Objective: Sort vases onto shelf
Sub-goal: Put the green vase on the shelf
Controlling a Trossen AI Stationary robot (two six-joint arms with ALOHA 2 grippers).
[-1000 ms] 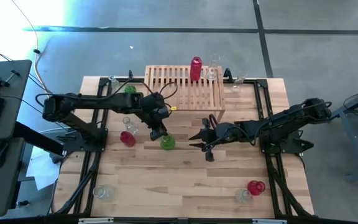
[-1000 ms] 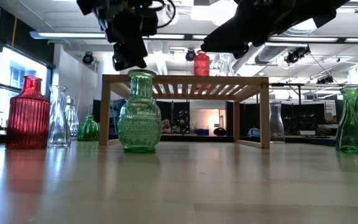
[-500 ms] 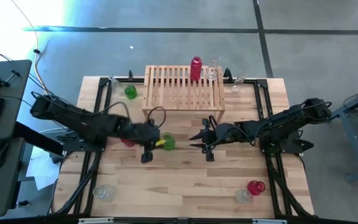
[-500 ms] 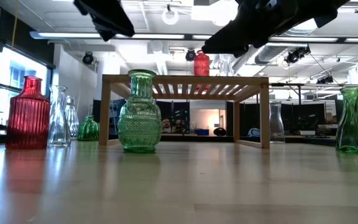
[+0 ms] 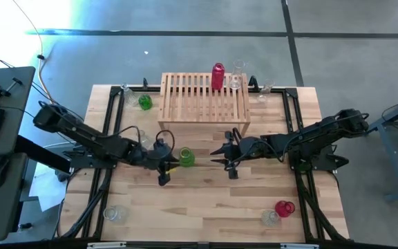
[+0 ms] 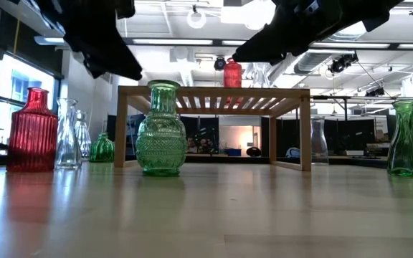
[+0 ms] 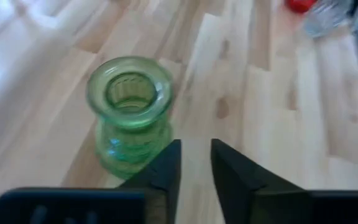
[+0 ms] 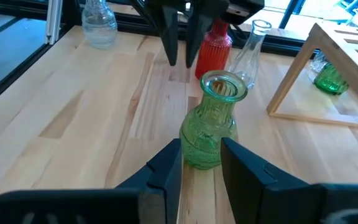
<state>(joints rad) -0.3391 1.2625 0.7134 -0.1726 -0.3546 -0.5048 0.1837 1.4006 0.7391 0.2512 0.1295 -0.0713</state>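
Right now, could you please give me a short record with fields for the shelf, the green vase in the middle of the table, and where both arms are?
shelf: light-wood slatted rack at the table's far edge
on shelf: red vase and clear vase, both upright at its right end
green vase: upright on the table, in front of the shelf, not held
left gripper: just left of the green vase, fingers narrowly apart, empty
right gripper: right of the green vase, pointing at it, fingers apart, empty
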